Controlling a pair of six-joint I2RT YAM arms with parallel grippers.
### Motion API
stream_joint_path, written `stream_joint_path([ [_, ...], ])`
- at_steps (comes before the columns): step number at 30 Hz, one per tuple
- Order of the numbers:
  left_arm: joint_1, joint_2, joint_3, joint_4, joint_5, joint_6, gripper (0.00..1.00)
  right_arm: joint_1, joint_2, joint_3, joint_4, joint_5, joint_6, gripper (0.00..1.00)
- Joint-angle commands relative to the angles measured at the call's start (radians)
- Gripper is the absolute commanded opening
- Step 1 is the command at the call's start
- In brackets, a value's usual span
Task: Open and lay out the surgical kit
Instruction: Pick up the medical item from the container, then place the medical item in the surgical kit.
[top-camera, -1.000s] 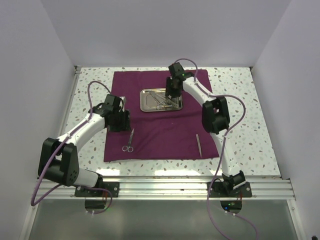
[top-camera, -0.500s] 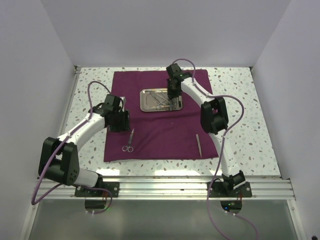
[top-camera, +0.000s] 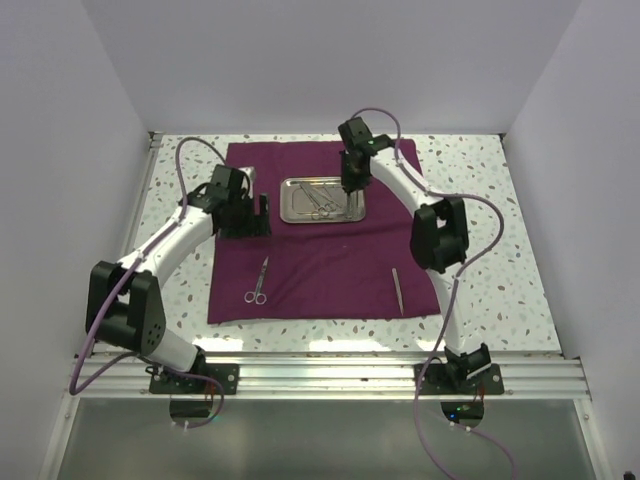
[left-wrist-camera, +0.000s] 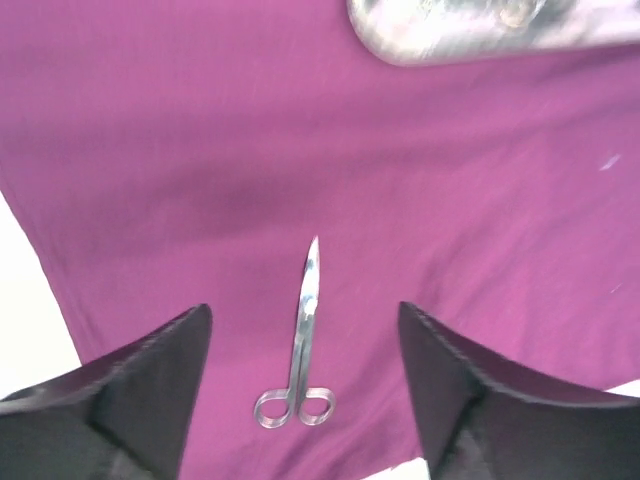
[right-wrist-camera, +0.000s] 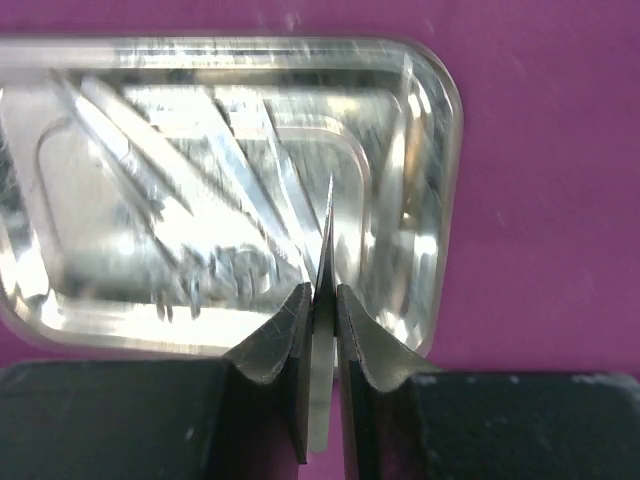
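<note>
I am logging 1 maroon cloth (top-camera: 330, 255) spread flat on the bench (top-camera: 480, 200), carrying 1 steel tray (top-camera: 296, 210) on its far half, 1 ring-handled scissors (top-camera: 258, 283) near its near-left corner and 1 tweezers (top-camera: 398, 290) near its near-right corner. The right hand (right-wrist-camera: 322, 290) is hanging over the tray, clamped on 1 thin silver instrument (right-wrist-camera: 327, 225). The left hand (left-wrist-camera: 305, 312), held apart, is hovering over the cloth left of the tray.
</note>
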Motion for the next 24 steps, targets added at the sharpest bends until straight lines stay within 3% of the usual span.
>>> stream_joint_path([
  [1, 0.006, 0.049, 0.122, 0.049, 0.012, 0.02, 0.85, -0.005, -0.249, -0.139, 0.004, 0.012, 0.003, 0.0],
  [2, 0.006, 0.078, 0.139, 0.057, 0.017, 0.02, 0.97, -0.004, -0.286, -0.198, 0.022, 0.017, 0.006, 0.0],
  [3, 0.006, 0.095, 0.159, 0.067, 0.041, 0.02, 1.0, -0.005, -0.37, -0.261, 0.034, 0.018, 0.006, 0.0],
  [7, 0.006, 0.182, 0.237, 0.13, 0.171, 0.032, 1.0, -0.004, -0.571, -0.683, 0.12, 0.026, 0.021, 0.0],
  [10, 0.004, 0.257, 0.277, 0.199, 0.245, -0.007, 1.0, -0.002, -0.7, -0.904, 0.152, 0.032, 0.047, 0.0],
  [13, -0.002, 0.366, 0.433, 0.183, 0.247, -0.038, 1.0, -0.004, -0.793, -1.06, 0.175, 0.044, 0.07, 0.0],
  [19, -0.046, 0.581, 0.694, 0.101, 0.175, -0.052, 1.0, -0.002, -0.851, -1.207, 0.192, 0.06, 0.095, 0.0],
  [24, -0.102, 0.678, 0.82, 0.031, 0.071, -0.063, 0.96, -0.002, -0.863, -1.258, 0.186, 0.032, 0.119, 0.0],
])
